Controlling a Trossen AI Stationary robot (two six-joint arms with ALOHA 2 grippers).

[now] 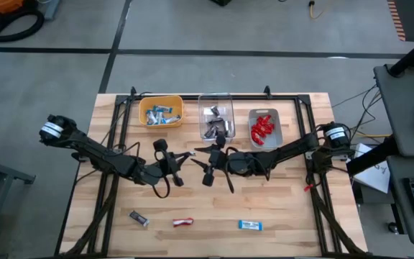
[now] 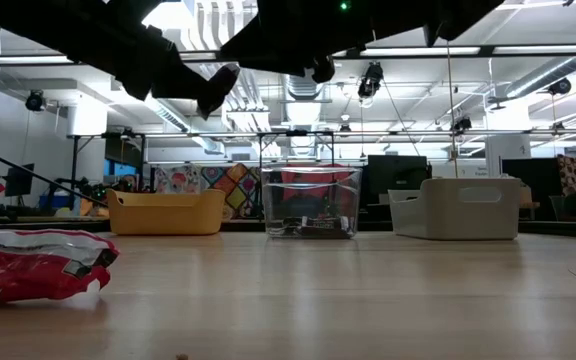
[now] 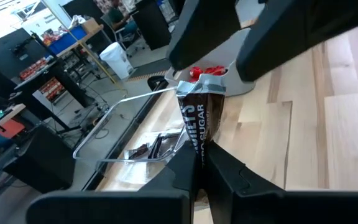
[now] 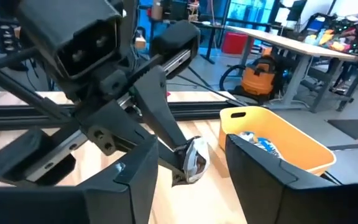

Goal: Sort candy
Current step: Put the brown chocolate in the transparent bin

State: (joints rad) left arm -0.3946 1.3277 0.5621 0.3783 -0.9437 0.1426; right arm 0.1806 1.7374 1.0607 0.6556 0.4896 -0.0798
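Though half-hidden, left fingers [image 3: 199, 168] pinch brown candy [image 3: 199, 121] (silvery-ended).

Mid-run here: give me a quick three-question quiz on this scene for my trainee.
1. True or false: the left hand is shut on a dark brown candy.
2. Which bin holds the red candy? A yellow, B clear, C grey.
3. Fill in: ___ loose candies lie on the table, away from the bins.
Key: 1 true; 2 C, the grey bin; 3 three.
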